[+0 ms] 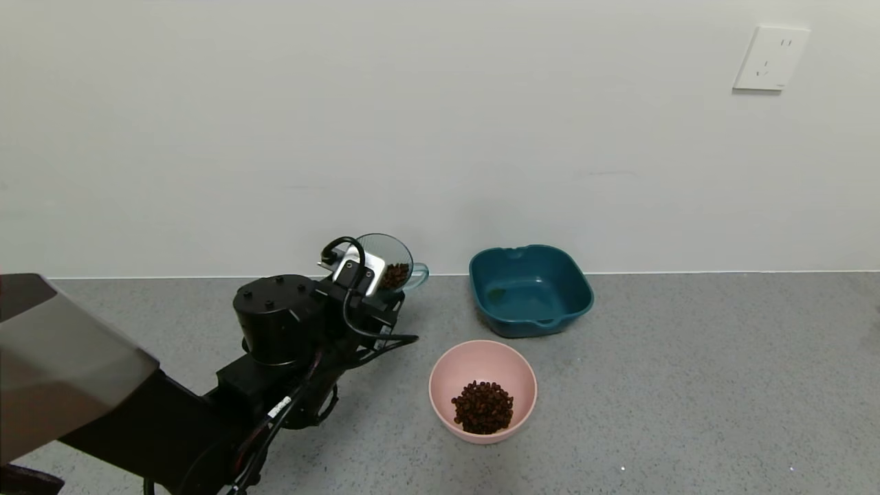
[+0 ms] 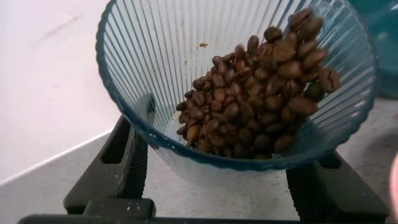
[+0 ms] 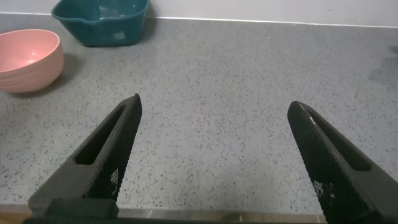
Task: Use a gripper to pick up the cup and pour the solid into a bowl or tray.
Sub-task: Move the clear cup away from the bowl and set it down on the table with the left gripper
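My left gripper [image 1: 375, 287] is shut on the translucent blue-green ribbed cup [image 1: 393, 258] and holds it tilted above the counter, near the back wall, behind and left of the pink bowl [image 1: 450, 368]. In the left wrist view the cup [image 2: 155, 56] sits between my black fingers [image 2: 118, 162], with dark brown beans [image 2: 261, 93] heaped against its lower side. A pile of the same beans [image 1: 482, 407] lies in the pink bowl. My right gripper [image 3: 212, 106] is open and empty over bare counter, out of the head view.
A dark teal squarish tray [image 1: 574, 302] stands empty behind the pink bowl, by the wall. In the right wrist view the pink bowl [image 3: 28, 59] and the teal tray [image 3: 106, 34] are far off. The counter is grey speckled.
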`<act>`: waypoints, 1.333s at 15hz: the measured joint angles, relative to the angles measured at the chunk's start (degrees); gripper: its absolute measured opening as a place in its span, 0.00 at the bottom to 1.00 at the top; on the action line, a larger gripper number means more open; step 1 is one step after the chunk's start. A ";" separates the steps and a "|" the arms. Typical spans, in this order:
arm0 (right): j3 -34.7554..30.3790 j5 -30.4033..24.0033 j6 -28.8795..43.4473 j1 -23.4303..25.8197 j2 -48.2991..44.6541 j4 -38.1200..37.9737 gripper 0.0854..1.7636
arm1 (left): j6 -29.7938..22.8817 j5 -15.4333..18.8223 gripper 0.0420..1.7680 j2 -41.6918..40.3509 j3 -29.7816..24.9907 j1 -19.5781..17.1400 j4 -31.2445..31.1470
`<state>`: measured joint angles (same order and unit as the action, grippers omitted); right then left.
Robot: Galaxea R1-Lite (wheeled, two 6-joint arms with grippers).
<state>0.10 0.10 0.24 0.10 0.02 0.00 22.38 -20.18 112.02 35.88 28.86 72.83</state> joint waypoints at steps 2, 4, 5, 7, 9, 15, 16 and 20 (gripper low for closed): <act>0.00 0.00 0.02 0.00 0.00 0.00 0.97 | -4.08 3.43 0.71 0.00 -0.10 -1.41 -0.15; 0.00 0.00 0.02 0.00 -0.02 0.00 0.97 | -7.50 6.57 0.71 0.05 -0.41 -1.99 0.05; 0.00 0.01 0.00 0.00 0.00 0.00 0.97 | -8.85 7.94 0.71 0.18 -0.51 -2.10 0.05; 0.00 0.00 0.02 0.00 -0.02 0.00 0.97 | -11.89 11.30 0.71 0.39 -0.60 -2.78 -0.26; 0.00 0.00 0.00 0.00 -0.02 0.00 0.97 | -13.95 14.86 0.71 0.55 -0.82 -4.02 -1.08; 0.00 -0.02 0.02 0.00 0.00 0.00 0.97 | -14.99 18.31 0.71 4.68 0.01 -7.44 -1.68; 0.00 0.00 0.02 0.00 -0.02 -0.02 0.97 | -15.01 18.33 0.71 5.71 0.54 -7.61 -1.66; 0.00 0.01 0.02 0.00 0.00 0.00 0.97 | -16.82 18.36 0.71 9.70 3.51 -8.91 -2.44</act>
<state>0.10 0.11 0.27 0.10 0.02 0.00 5.56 -1.82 121.72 39.39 19.94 70.39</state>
